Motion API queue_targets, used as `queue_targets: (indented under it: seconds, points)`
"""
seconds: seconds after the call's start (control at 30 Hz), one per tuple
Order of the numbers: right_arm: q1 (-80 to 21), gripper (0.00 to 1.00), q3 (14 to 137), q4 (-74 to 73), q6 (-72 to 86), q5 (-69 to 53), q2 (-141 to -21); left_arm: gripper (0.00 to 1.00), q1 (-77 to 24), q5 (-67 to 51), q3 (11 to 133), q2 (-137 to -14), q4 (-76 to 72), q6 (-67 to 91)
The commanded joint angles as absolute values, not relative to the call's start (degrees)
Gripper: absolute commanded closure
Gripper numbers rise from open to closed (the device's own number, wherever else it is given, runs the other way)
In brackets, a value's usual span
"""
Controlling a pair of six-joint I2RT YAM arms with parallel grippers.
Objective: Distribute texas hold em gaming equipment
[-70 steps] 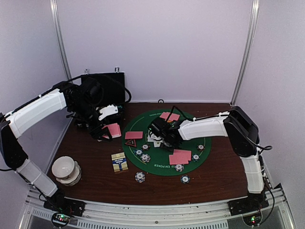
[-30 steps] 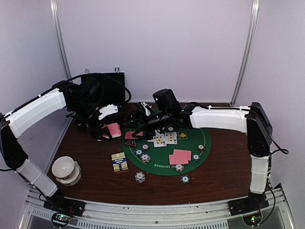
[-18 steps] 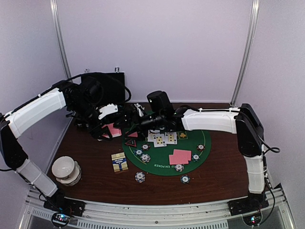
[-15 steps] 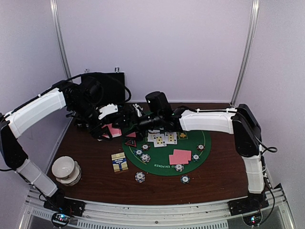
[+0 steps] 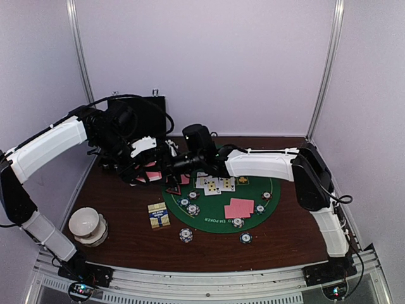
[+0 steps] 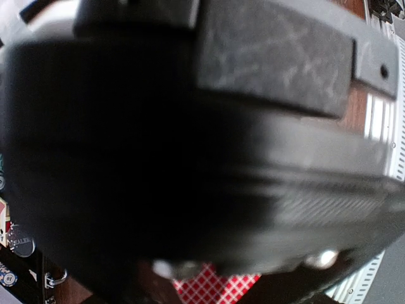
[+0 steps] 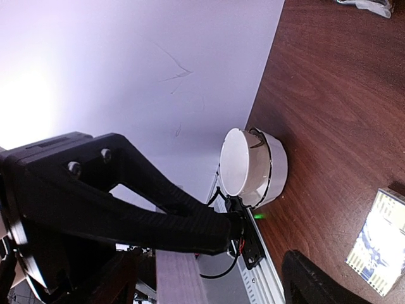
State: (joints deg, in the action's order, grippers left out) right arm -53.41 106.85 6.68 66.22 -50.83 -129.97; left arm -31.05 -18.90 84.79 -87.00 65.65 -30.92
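Note:
My left gripper holds a stack of pink-backed playing cards over the table's left part; a checked card back shows in the left wrist view, the rest blocked by a dark blur. My right gripper reaches left across the green poker mat and hovers right beside those cards. Its fingers stand wide apart with the edge of the cards between them. Three face-up cards, a pink card pair, a red triangle marker and striped chips lie on the mat.
A black case stands at the back left. Stacked white bowls sit front left and also show in the right wrist view. A patterned card box lies beside the mat. Two chips lie off the mat's front edge.
My right arm has risen from the mat's middle and swung left to the left gripper's cards. Three face-up cards now show on the mat. The left arm has stayed put.

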Motion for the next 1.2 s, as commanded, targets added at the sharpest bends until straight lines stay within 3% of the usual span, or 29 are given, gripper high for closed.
queue_targets:
  seconds: [0.0,0.23,0.8,1.17]
  points:
    - [-53.59,0.19,109.16,8.67,67.81,-52.44,-131.74,1.00,-30.68,-20.40,86.35,-86.70,65.03,-30.84]
    - [-51.34,0.32,104.44,13.42,71.81,-52.47,-131.41,1.00,-30.67,-19.96,86.14,-86.29,64.96,-31.02]
    - [-48.98,0.49,98.26,9.38,65.78,-53.86,-122.47,1.00,-30.67,-19.52,85.53,-86.26,64.97,-31.02]
    - [-48.64,0.78,93.93,16.76,71.07,-55.63,-118.95,1.00,-30.67,-19.21,85.52,-86.45,65.01,-30.92]
